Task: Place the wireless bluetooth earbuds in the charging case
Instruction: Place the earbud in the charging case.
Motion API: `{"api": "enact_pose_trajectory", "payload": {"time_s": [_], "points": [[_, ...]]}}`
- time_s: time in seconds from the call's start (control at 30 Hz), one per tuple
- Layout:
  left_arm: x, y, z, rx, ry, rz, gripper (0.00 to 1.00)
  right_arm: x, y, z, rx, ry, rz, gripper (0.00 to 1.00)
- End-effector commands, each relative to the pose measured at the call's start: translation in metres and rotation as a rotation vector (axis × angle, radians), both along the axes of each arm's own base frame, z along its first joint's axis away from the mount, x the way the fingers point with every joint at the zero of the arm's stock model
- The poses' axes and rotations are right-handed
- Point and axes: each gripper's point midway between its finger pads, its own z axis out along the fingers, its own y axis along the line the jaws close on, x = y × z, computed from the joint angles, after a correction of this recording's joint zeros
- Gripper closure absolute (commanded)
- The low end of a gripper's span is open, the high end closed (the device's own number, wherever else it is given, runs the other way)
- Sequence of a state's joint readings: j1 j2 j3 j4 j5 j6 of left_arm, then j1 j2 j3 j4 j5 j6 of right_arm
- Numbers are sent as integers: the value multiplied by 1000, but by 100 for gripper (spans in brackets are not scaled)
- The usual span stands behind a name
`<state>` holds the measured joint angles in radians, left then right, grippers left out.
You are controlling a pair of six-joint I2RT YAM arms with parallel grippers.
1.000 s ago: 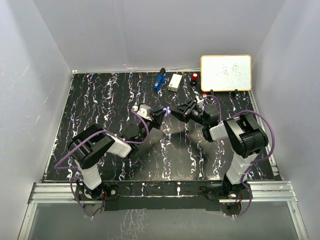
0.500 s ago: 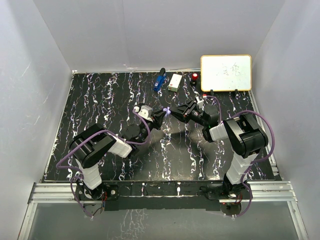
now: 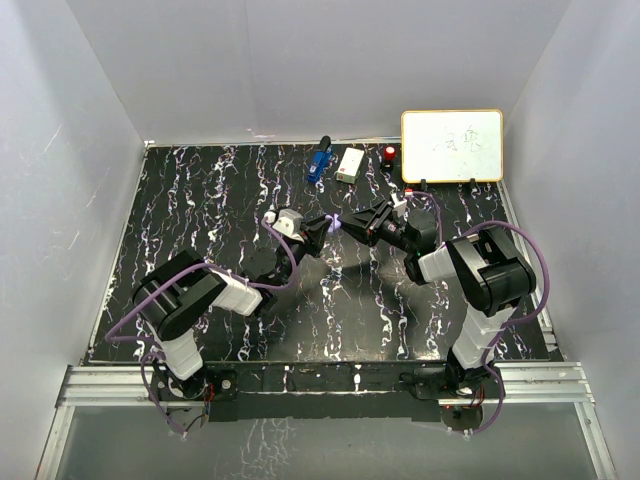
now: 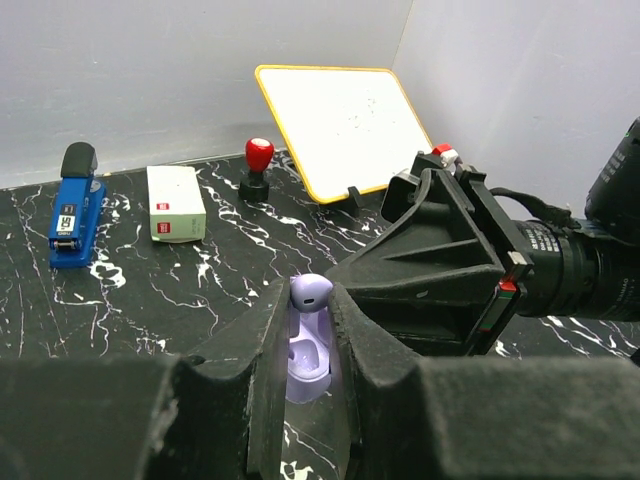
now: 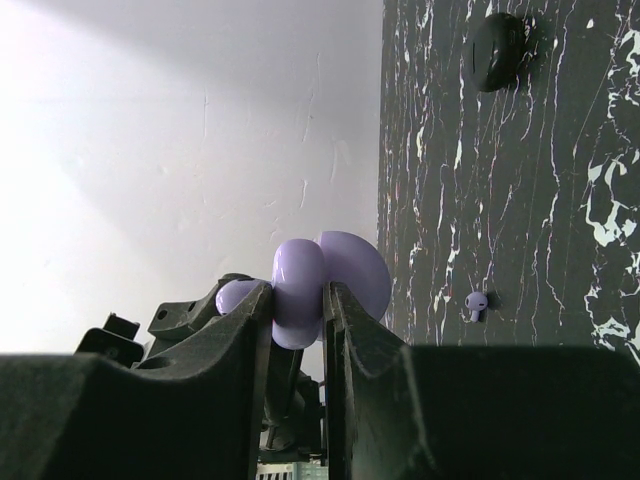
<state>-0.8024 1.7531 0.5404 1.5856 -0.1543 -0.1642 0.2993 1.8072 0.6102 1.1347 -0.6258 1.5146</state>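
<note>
Change: left gripper (image 4: 309,300) has hardly moved over the last second; the two still meet tip to tip above the middle of the table (image 3: 200,200).
Left gripper: closed narrowly on a lilac earbud (image 4: 307,345), held upright between the fingers with its rounded head on top.
Right gripper: clamped on the lilac case (image 5: 350,268), whose rounded shells bulge out past the fingertips; whether it is open cannot be told for sure.
Earbud and case: held in the air just beside each other; contact cannot be told.
Second lilac earbud (image 5: 476,302): lying loose on the table, apart from both grippers.
Black case (image 5: 500,50): on the table, well apart from the loose earbud.
Back edge: blue stapler (image 4: 75,205), white box (image 4: 175,203) and red knob (image 4: 258,165) in a row, with a whiteboard (image 4: 345,125) propped at the right end.
</note>
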Motion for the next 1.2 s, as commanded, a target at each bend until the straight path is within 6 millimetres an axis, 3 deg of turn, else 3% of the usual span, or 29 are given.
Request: {"api": "enact_pose_trajectory", "payload": {"time_s": [0.0, 1.17], "points": [[-14, 12, 73, -175, -181, 0, 100, 0, 1, 25, 33, -99, -2, 100], [-5, 4, 58, -154, -159, 7, 100, -5, 2, 30, 44, -118, 14, 100]]}}
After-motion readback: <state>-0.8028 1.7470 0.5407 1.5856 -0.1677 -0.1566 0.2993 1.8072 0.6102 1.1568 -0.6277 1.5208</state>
